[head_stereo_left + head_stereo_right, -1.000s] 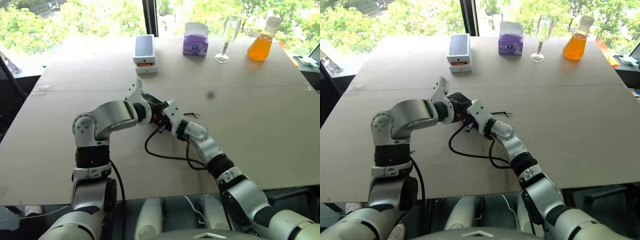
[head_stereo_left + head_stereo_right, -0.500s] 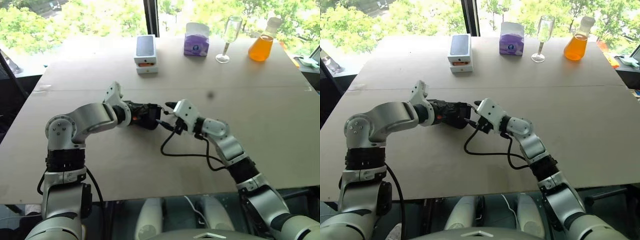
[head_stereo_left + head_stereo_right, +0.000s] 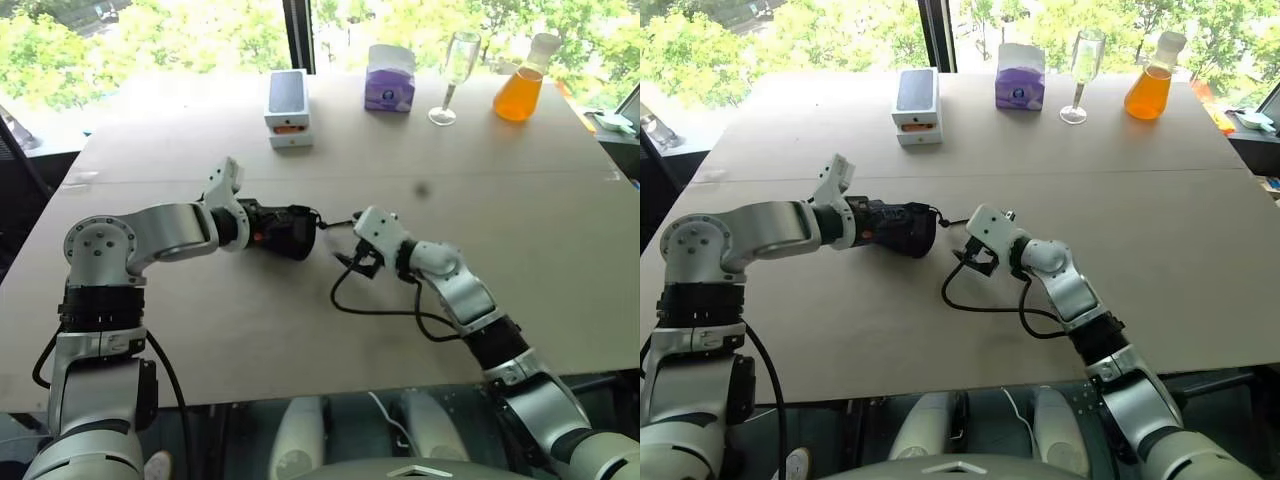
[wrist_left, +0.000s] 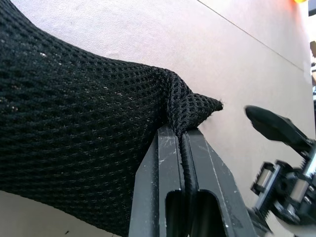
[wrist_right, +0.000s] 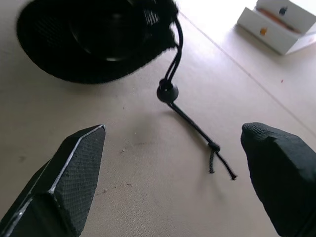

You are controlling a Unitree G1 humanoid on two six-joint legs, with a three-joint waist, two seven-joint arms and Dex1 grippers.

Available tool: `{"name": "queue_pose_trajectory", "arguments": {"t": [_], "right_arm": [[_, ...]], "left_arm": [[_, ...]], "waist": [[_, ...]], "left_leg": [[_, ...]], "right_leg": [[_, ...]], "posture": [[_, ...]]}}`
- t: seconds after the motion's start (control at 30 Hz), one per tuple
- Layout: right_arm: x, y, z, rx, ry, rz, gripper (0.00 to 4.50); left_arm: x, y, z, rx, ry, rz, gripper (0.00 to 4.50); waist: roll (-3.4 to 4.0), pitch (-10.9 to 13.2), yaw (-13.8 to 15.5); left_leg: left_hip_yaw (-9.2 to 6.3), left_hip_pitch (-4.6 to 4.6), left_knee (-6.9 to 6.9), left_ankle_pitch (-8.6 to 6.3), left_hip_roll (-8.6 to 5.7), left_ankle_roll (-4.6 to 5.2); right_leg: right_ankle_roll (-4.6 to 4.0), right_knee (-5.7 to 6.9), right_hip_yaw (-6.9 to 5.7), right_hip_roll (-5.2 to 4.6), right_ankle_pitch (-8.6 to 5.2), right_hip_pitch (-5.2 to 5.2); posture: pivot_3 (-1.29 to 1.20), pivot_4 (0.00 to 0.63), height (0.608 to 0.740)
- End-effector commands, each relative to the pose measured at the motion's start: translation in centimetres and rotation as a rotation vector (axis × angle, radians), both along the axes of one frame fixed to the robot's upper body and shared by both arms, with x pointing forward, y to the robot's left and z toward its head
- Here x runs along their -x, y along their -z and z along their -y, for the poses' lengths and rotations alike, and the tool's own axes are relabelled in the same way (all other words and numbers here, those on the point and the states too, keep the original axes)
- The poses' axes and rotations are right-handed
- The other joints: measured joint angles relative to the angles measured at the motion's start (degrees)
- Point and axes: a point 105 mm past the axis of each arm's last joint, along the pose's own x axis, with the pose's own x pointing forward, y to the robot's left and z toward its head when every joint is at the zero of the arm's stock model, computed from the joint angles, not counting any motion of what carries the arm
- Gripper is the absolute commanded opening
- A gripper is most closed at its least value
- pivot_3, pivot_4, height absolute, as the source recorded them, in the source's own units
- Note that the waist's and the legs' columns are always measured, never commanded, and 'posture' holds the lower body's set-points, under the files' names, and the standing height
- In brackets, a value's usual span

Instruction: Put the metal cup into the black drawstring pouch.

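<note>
A wide, pale brown counter (image 3: 520, 260) is seen in front of a window with green trees behind it. The soft black mesh drawstring pouch (image 3: 285, 230) is lying on its side near the middle of the counter. Its fabric is pinched by the closed left end effector (image 4: 178, 136). The right end effector (image 5: 173, 182) is placed just to the right of the pouch, with its fingers spread wide and nothing between them. The thin black drawstring cord (image 5: 195, 129) is lying on the counter between them. A rounded shape can be seen inside the pouch mouth, but it cannot be told whether it is the metal cup.
</note>
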Motion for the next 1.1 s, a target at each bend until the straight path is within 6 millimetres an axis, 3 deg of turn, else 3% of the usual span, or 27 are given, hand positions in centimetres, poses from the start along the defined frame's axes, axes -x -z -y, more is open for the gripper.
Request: {"name": "queue_pose_trajectory", "arguments": {"t": [0.03, 0.17, 0.23, 0.27, 0.37, 0.4, 0.5, 0.53, 0.7, 0.8, 0.83, 0.97, 1.07, 1.1], "right_arm": [[-1.9, -0.7, -2.0, 0.016, 0.036, 0.086, 4.47], [-3.5, -0.4, -3.3, 0.017, 0.096, 0.138, 4.47], [-3.6, -0.2, -3.6, -0.008, 0.099, 0.134, 3.95], [-3.7, -0.1, -3.5, -0.011, 0.102, 0.137, 3.63], [-4.0, -0.3, -3.4, -0.044, 0.115, 0.151, 1.97], [-4.1, -0.6, -3.2, -0.056, 0.124, 0.159, 1.75], [-4.8, -1.5, -2.2, -0.088, 0.169, 0.189, 0.29], [-5.0, -1.7, -1.7, -0.088, 0.182, 0.207, 0.07], [-5.8, -3.7, 1.4, -0.076, 0.253, 0.326, 0.07], [-5.9, -5.3, 3.1, -0.059, 0.276, 0.401, 0.07], [-5.8, -5.9, 3.7, -0.047, 0.28, 0.432, 0.07], [-4.7, -8.4, 4.9, 0.037, 0.241, 0.556, 0.07], [-3.6, -9.2, 5.0, 0.117, 0.19, 0.621, 0.0], [-3.0, -9.6, 5.0, 0.157, 0.166, 0.659, 0.0]], "left_arm": [[0.7, -1.9, 0.4, -0.023, 0.076, 0.082, 0.0], [1.8, -2.2, 0.0, -0.054, 0.117, 0.105, 0.0], [2.0, -2.5, -0.1, -0.056, 0.117, 0.125, 0.0], [2.2, -2.7, -0.1, -0.046, 0.121, 0.135, 0.0], [2.8, -3.1, -0.4, -0.032, 0.132, 0.149, 0.0], [2.9, -3.2, -0.6, -0.031, 0.133, 0.15, 0.0], [3.1, -2.6, -1.7, -0.065, 0.11, 0.138, 0.0], [3.1, -2.5, -1.9, -0.065, 0.11, 0.139, 0.0], [3.1, -2.1, -1.8, -0.053, 0.115, 0.179, 0.0], [2.9, -4.4, 0.1, 0.144, 0.147, 0.409, 0.0], [3.1, -4.8, 0.6, 0.131, 0.168, 0.493, 0.0], [4.2, -5.3, 2.2, 0.219, 0.294, 0.574, 0.0], [4.9, -5.2, 3.4, 0.145, 0.409, 0.645, 0.69], [5.0, -5.0, 3.8, 0.096, 0.45, 0.669, 1.15]], "waist": [[0.0, 0.03, -0.22], [-0.11, 0.08, -0.23], [-0.11, 0.08, -0.3], [-0.11, 0.08, -0.23], [-0.11, 0.08, -0.13], [-0.11, 0.08, -0.06], [-0.1, 0.09, 0.0], [-0.1, 0.09, 0.04], [-0.08, 0.1, -0.03], [-0.07, 0.12, 0.1], [-0.08, 0.12, 0.09], [-0.07, 0.13, 0.1], [-0.07, 0.13, 0.01], [-0.07, 0.13, 0.05]], "left_leg": [[0.04, 0.0, -0.01, 0.0, 0.01, 0.0], [0.04, -0.01, -0.02, 0.0, 0.01, 0.0], [0.02, 0.0, -0.03, 0.0, 0.01, 0.0], [-0.01, -0.01, -0.06, 0.0, 0.02, 0.0], [0.0, -0.02, -0.08, 0.0, 0.02, 0.0], [0.0, -0.02, -0.08, 0.0, 0.03, 0.0], [-0.03, -0.02, -0.08, 0.0, 0.05, 0.0], [-0.04, -0.02, -0.08, 0.0, 0.05, 0.0], [-0.02, -0.04, -0.14, 0.0, 0.02, 0.0], [0.03, -0.04, -0.26, 0.0, 0.01, 0.0], [0.02, -0.05, -0.26, 0.0, 0.01, 0.0], [0.1, -0.07, -0.39, 0.01, -0.06, -0.01], [0.14, -0.03, -0.51, 0.01, -0.03, -0.01], [0.14, -0.02, -0.55, 0.01, -0.03, -0.01]], "right_leg": [[0.0, 0.01, 0.04, 0.0, 0.0, -0.02], [0.0, -0.02, 0.03, -0.04, 0.0, -0.01], [0.0, -0.02, 0.02, -0.05, 0.0, -0.01], [-0.01, -0.04, 0.0, -0.07, 0.0, -0.01], [0.0, -0.04, -0.01, -0.14, 0.0, -0.01], [0.0, -0.04, -0.01, -0.16, 0.0, -0.01], [-0.01, -0.02, -0.04, -0.23, 0.0, -0.01], [-0.01, -0.03, -0.05, -0.23, 0.0, -0.01], [-0.01, -0.05, -0.05, -0.23, 0.0, -0.02], [-0.01, -0.14, -0.05, -0.24, 0.0, -0.04], [-0.01, -0.14, -0.05, -0.23, 0.0, -0.05], [-0.01, -0.29, -0.03, -0.19, 0.0, -0.07], [-0.01, -0.36, 0.01, -0.1, 0.0, -0.09], [-0.01, -0.37, 0.02, -0.09, 0.0, -0.09]], "posture": [[0.0, 0.15, 0.74], [0.0, 0.15, 0.74], [0.0, 0.15, 0.74], [0.0, 0.15, 0.74], [0.0, 0.15, 0.74], [0.0, 0.15, 0.74], [0.0, 0.15, 0.74], [0.0, 0.15, 0.74], [0.0, 0.15, 0.74], [0.0, 0.15, 0.74], [0.0, 0.15, 0.74], [0.0, 0.15, 0.74], [0.0, 0.15, 0.74], [0.0, 0.15, 0.74]]}}
